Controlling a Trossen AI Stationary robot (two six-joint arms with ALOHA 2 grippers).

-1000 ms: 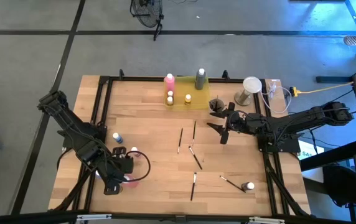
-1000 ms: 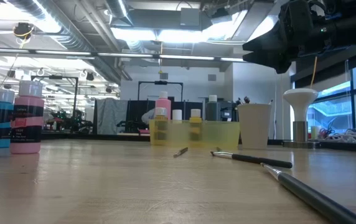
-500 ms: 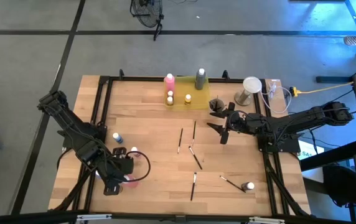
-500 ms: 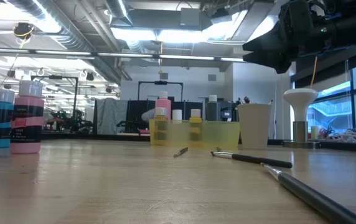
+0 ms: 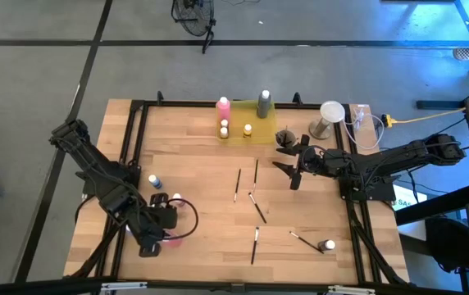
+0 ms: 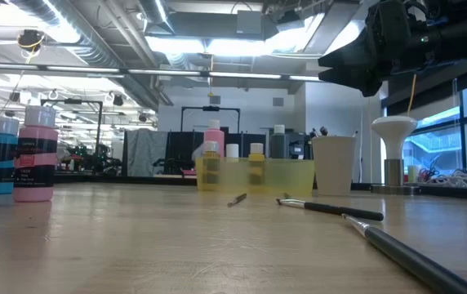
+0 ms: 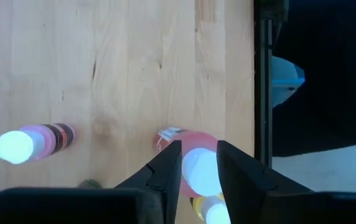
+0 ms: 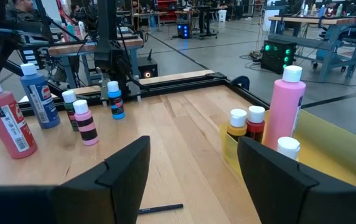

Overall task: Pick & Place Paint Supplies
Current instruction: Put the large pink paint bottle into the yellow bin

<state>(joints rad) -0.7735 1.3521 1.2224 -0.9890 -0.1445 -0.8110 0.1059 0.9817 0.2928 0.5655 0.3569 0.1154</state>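
Left tool (image 7: 199, 171) at bench (image 5: 210, 176) 8 o'clock, fingers narrowed above red paint bottle's white cap (image 7: 201, 172), not yet gripping it. Right tool (image 5: 290, 168) waits wide open at 2 o'clock. Paintbrushes (image 5: 256, 211) lie centre; yellow tray (image 5: 269, 135) at 12.

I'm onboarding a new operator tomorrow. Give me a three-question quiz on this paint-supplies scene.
1. True or false: the right gripper holds a paintbrush.
2. The left gripper is above: A) a paintbrush, B) a white-capped pink bottle, C) a grey bottle?
3. Fill in: the cup stands ___ the yellow tray.
Key: 1 false; 2 B; 3 beside.
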